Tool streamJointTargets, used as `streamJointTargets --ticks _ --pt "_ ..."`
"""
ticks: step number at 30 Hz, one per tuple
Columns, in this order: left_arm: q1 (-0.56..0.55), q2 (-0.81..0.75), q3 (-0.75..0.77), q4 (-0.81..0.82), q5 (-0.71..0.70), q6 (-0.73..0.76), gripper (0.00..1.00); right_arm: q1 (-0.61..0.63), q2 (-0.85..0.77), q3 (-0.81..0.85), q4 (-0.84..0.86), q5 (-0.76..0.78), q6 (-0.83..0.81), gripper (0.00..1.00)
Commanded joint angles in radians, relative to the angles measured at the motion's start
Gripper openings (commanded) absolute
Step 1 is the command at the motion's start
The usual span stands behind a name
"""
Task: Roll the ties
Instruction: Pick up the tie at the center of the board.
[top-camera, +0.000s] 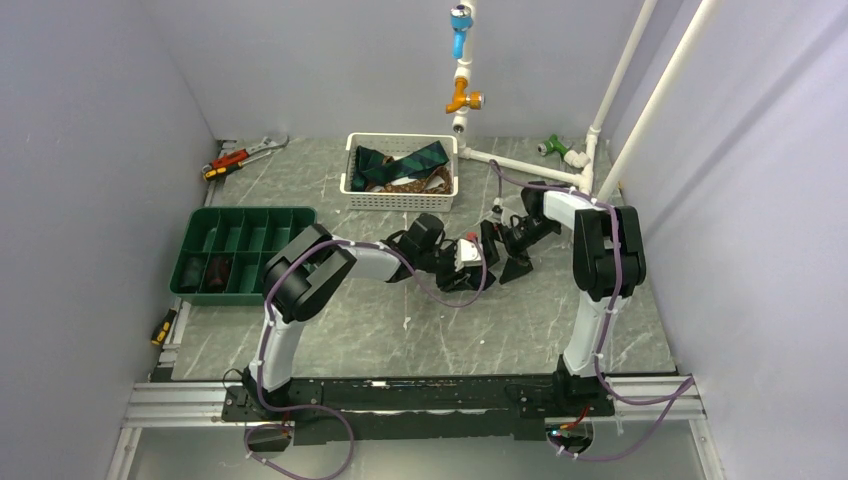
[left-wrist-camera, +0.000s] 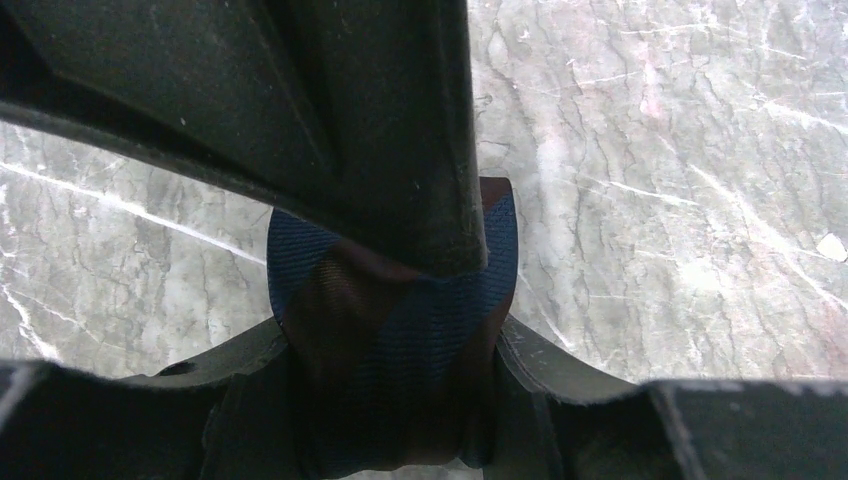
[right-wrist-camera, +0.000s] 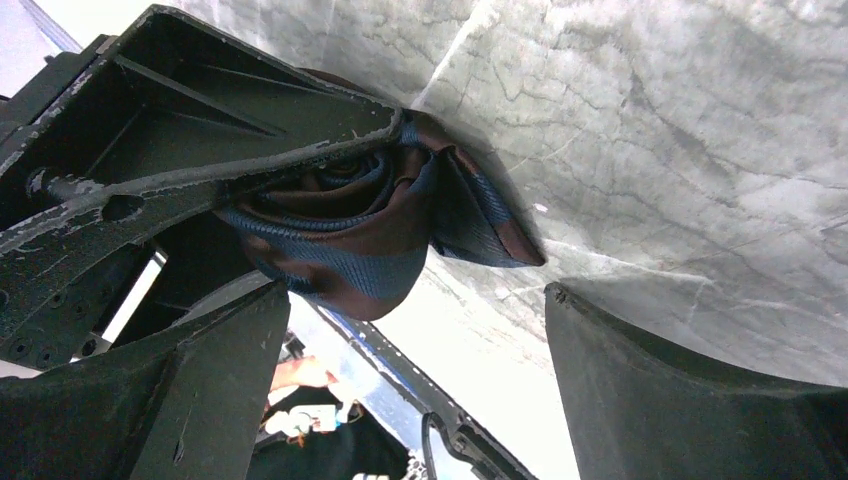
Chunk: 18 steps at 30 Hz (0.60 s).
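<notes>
Navy-and-brown striped tie (right-wrist-camera: 350, 250), rolled into a tight coil, was clamped between the fingers of the left gripper (left-wrist-camera: 390, 380) near the middle of the grey marbled table (top-camera: 400, 330). Right gripper (right-wrist-camera: 417, 300): jaws spread wide with nothing held, just beside the coil and facing the left gripper. Further ties (top-camera: 420, 160), dark green and brown, lay heaped in a white basket (top-camera: 398, 203) at the far edge, with a green compartment tray (top-camera: 250, 211) well apart to the left.

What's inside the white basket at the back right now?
Loose ties, green striped and brown patterned, heaped together. The basket floor and anything beneath the heap are covered.
</notes>
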Motion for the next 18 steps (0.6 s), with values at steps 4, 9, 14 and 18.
streamJointTargets --ticks 4,9,14,18 --pt "0.007 0.082 0.014 -0.252 -0.089 0.046 0.12 0.005 0.097 -0.037 0.11 -0.015 0.033 0.94" --pt "0.008 0.083 0.012 -0.256 -0.085 0.057 0.13 0.006 0.099 -0.049 0.18 -0.141 0.056 0.78" --pt "0.009 0.083 0.007 -0.252 -0.082 0.057 0.13 0.006 0.041 -0.069 0.203 -0.215 0.063 0.6" --pt "0.012 0.085 0.005 -0.25 -0.076 0.055 0.13 0.005 -0.008 -0.094 0.259 -0.179 0.105 0.79"
